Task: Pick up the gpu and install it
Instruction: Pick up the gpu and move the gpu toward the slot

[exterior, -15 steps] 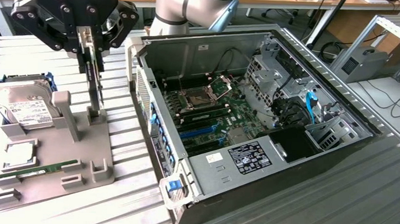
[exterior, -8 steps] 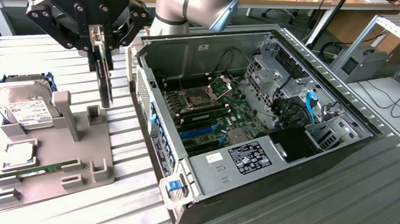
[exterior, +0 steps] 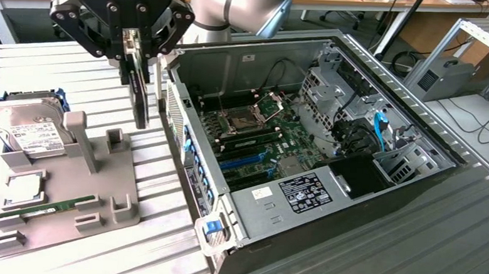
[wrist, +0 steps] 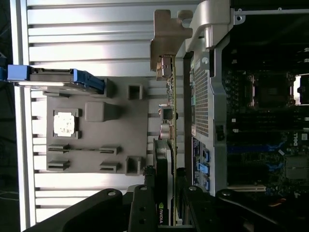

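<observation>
My gripper (exterior: 140, 59) is shut on the gpu (exterior: 138, 97), a thin dark card that hangs edge-down in the air. The card is above the gap between the grey fixture (exterior: 66, 178) and the open computer case (exterior: 311, 147), close to the case's outer wall. In the wrist view the gpu (wrist: 167, 113) shows edge-on, its silver-beige bracket (wrist: 166, 41) at the far end and the gripper (wrist: 164, 186) clamped on the near end. Blue expansion slots (exterior: 248, 159) lie on the motherboard inside the case.
The grey fixture (wrist: 120, 140) holds a hard drive (exterior: 27, 129) in a blue frame, a square processor (exterior: 23, 188) and a green RAM stick (exterior: 44, 207). The case wall (wrist: 207, 96) stands right beside the card. A slatted metal table (exterior: 389, 245) carries everything.
</observation>
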Tool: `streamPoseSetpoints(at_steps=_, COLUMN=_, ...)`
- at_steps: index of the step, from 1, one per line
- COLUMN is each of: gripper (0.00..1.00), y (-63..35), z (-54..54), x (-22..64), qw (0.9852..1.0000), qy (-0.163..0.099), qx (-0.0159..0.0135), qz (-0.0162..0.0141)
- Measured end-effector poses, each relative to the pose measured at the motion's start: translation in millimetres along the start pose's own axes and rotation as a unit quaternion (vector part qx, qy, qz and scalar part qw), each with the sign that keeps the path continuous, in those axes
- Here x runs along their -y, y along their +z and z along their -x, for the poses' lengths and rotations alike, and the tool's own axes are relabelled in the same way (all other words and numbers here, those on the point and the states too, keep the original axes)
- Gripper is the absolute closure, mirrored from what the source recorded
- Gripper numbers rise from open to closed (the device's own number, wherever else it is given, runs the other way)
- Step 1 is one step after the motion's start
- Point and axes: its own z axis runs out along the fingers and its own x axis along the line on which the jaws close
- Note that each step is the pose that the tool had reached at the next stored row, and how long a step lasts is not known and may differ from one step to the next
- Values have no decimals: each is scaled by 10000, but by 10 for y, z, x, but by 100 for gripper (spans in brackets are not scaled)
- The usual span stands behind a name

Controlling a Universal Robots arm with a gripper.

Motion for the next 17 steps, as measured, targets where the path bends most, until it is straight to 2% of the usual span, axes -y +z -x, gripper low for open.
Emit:
streamPoseSetpoints(at_steps=11, gripper=73, y=-16, z=208, x=-21, qw=10000, qy=-8, qx=-1, qz=0)
streamPoseSetpoints(at_steps=17, gripper=73, y=-22, z=384, x=-33, qw=10000, qy=-20, qx=-1, qz=0)
